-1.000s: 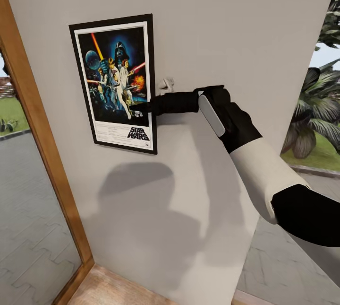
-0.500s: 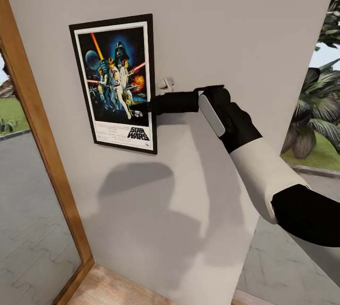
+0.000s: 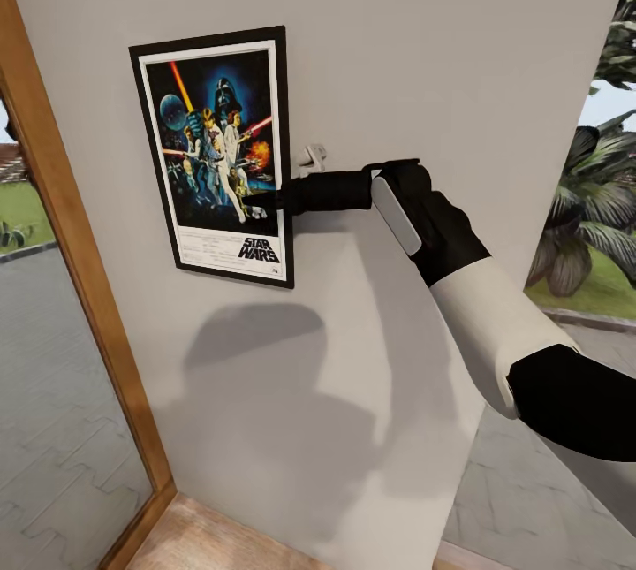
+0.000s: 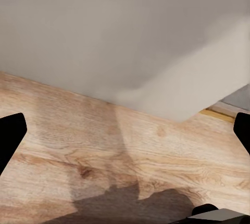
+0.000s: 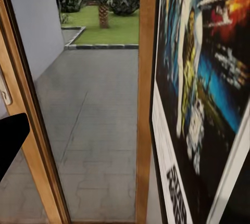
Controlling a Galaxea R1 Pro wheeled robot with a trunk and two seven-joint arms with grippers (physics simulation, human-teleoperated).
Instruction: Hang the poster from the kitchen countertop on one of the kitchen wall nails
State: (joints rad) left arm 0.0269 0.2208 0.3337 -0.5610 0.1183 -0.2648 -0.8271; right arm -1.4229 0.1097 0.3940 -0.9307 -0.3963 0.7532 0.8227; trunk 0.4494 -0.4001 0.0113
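Poster (image 3: 216,155) flat and upright on the wall, beside the window frame (image 3: 79,252). Right gripper (image 3: 265,201) at its right edge, grip impossible to tell. Best released gently, withdrawn straight back, avoiding any nudge off the nail.

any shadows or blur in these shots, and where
Head view: sharp, with a big soft shadow of the arm on the wall below the poster. Right wrist view: the poster is very close, steeply foreshortened and a bit soft. Left wrist view: a dark shadow on the wood floor, and a paler slanted patch on the wall.
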